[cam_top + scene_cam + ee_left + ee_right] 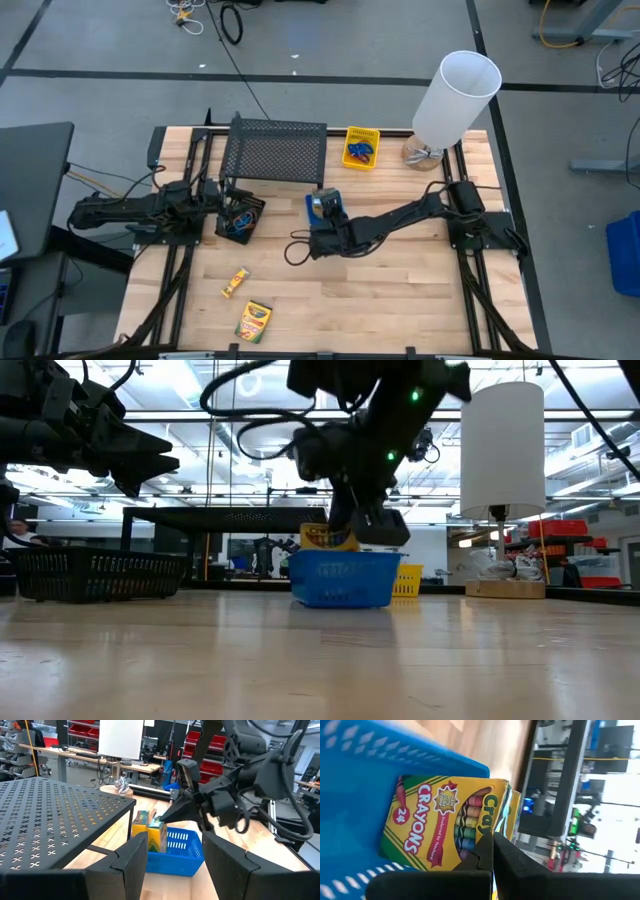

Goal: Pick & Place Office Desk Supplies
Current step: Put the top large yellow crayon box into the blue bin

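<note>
Right now my right gripper (322, 207) hangs over the blue bin (345, 579), fingers nearly together around the upper edge of a crayon box (440, 822) standing inside it, a second box pressed against its far side. My left gripper (222, 196), fingers spread and holding nothing, waits off to that side above the black bin (241, 217). One more crayon box and a small yellow item lie at the front of the table (400, 290).

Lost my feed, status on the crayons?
Right hand over blue bin, crayon box inside. Left hand open by black rack. Nothing blocking.
</note>
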Robot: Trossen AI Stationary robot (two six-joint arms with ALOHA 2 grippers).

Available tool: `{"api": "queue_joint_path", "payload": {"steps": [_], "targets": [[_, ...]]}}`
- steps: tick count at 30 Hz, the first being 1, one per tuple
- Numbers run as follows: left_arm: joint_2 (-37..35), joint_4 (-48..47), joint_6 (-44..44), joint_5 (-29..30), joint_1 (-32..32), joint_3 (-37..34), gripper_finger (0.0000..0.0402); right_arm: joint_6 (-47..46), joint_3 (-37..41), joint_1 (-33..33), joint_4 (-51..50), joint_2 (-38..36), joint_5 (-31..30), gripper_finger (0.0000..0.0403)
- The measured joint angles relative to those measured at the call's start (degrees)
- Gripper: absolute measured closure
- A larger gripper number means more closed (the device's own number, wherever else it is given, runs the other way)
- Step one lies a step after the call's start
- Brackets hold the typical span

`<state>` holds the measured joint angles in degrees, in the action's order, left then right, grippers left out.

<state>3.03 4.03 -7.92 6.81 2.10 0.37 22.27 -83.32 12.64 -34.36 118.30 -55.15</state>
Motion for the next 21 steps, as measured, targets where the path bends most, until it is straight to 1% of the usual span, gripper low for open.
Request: {"api": "queue_joint_path", "payload": {"steps": [4,9,11,16,21], "targets": [[0.0,0.0,0.0,0.0,0.0,0.0,0.0208,2.4,2.8,-0.4,5.5,0.0,-1.1,0.0403],[0.0,0.0,0.0,0.0,0.0,0.0,0.0208,0.7,3.0,-0.6,5.8,-0.1,-1.4,0.0402],[0.0,0.0,0.0,0.0,0.0,0.0,0.0208,0.6,2.7,-0.5,5.7,-0.1,-1.1,0.0395],[0.0,0.0,0.0,0.2,0.0,0.0,0.0208,0.6,1.5,0.4,6.3,0.0,-0.4,0.0360],[0.0,0.0,0.0,0.2,0.0,0.0,0.0208,0.5,-0.6,0.8,5.8,0.1,-5.2,0.0311]]}}
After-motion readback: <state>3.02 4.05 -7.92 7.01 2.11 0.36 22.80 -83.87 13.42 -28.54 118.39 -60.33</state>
